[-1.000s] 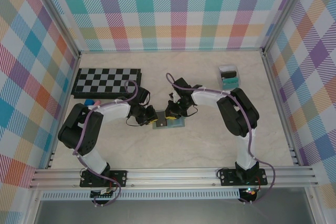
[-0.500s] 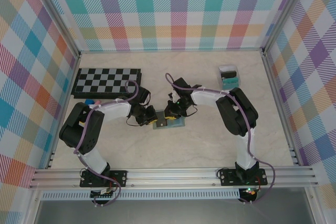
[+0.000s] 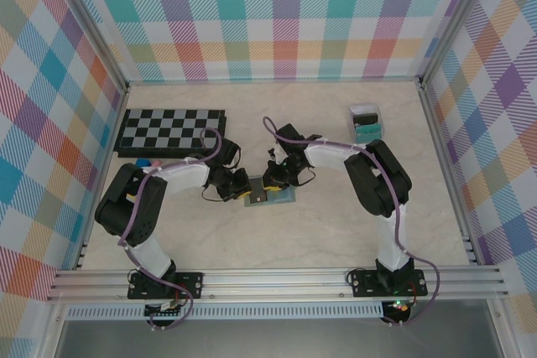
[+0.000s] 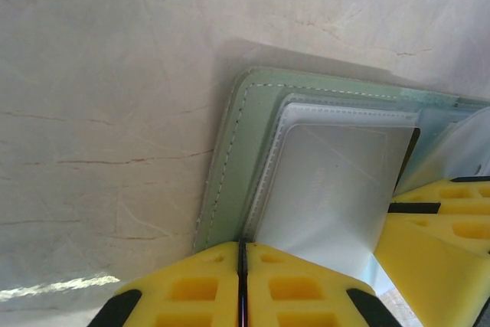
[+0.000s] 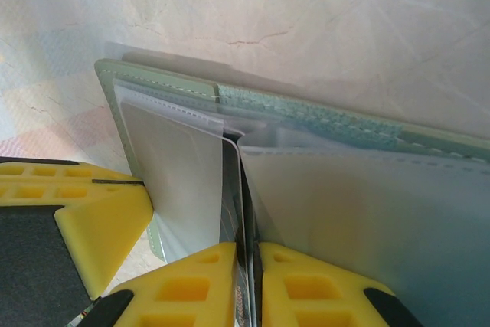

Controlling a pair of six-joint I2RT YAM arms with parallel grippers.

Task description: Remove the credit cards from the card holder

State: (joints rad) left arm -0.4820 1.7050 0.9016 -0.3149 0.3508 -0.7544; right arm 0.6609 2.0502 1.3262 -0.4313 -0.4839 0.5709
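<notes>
With the right gripper [image 5: 246,256] we are about to pinch a thin, stiff, likely slick credit card [image 5: 232,197] by its edge. The left gripper [image 4: 241,254] is clamping the floppy sage-green bifold card holder [image 4: 230,158].

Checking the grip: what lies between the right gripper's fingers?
A thin card, edge-on, between the right gripper's part-open fingers over the open card holder: right wrist view.

Mid-table [image 3: 336,224]: card holder [image 3: 284,197], opened flat. At its left edge, left gripper [image 4: 241,262]; over its fold, right gripper [image 5: 246,262], credit card [image 5: 232,197] between the fingers. Behind-left of it, chessboard [image 3: 168,130]; behind-right, clear box [image 3: 365,123].
</notes>
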